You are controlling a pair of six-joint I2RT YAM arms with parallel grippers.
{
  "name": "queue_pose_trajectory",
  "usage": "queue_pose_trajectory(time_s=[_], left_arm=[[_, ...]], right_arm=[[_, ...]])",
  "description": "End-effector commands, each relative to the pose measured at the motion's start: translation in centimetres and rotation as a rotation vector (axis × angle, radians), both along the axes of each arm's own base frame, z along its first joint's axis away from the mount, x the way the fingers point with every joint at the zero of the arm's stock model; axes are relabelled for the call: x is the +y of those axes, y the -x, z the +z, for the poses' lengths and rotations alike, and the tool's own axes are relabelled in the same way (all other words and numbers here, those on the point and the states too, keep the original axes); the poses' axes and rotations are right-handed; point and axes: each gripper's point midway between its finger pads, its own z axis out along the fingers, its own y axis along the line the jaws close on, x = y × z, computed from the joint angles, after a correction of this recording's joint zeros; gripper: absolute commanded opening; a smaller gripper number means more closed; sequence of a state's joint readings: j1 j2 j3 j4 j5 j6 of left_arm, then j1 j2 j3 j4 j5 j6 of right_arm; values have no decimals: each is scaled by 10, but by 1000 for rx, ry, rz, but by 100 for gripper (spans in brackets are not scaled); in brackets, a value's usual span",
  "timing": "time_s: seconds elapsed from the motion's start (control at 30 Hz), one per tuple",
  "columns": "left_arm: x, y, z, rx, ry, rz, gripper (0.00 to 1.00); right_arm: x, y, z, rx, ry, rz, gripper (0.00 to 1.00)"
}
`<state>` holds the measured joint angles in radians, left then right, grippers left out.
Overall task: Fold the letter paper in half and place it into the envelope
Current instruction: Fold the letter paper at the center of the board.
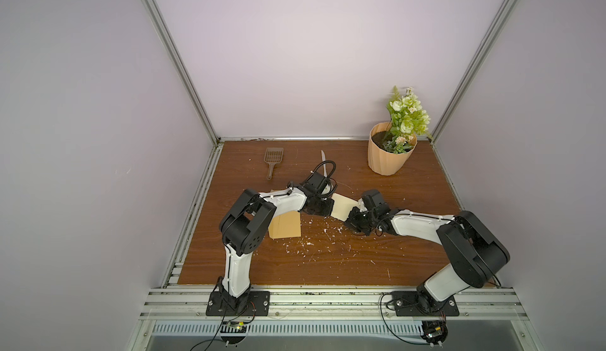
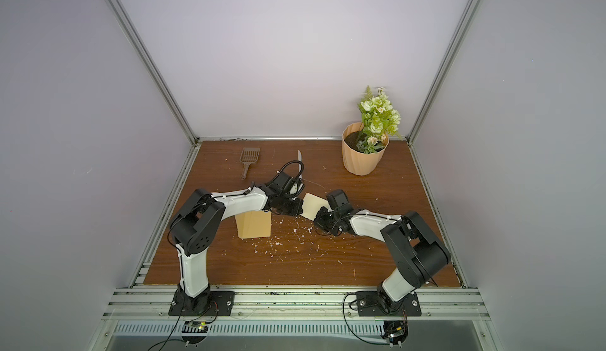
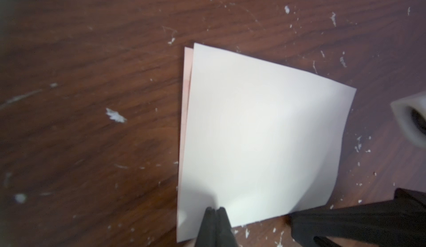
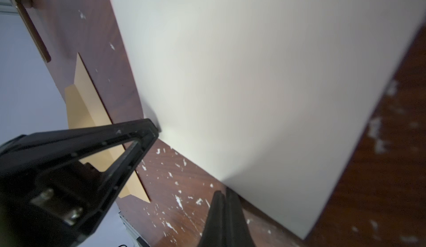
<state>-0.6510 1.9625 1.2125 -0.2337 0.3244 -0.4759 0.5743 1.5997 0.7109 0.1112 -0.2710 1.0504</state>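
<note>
— Where is the letter paper?
— The letter paper (image 1: 341, 209) lies folded in the middle of a top view, between my two grippers.
— Are they open?
— No. My left gripper (image 3: 215, 211) is squeezed tight, tips on the paper's edge. My right gripper (image 4: 224, 194) is squeezed tight too, at its corner. The envelope (image 1: 285, 226) lies flat, lower left of the paper.
</note>
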Motion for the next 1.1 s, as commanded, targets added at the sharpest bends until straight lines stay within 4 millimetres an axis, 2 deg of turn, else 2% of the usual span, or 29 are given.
queue_pose_trajectory(time_s=[0.0,0.17,0.5,0.77,1.07], left_arm=[[44,28,-50,140,-200,32,0],[44,28,-50,140,-201,33,0],[43,25,-50,140,-203,39,0],[46,29,-53,147,-214,38,0],[46,30,-56,153,-217,35,0]], right_arm=[[13,-9,18,-23,-24,51,0],[22,-22,30,-46,-26,68,0],[18,-17,5,1,8,73,0],[0,-4,-13,46,35,50,0],[-25,-2,-17,58,60,9,0]])
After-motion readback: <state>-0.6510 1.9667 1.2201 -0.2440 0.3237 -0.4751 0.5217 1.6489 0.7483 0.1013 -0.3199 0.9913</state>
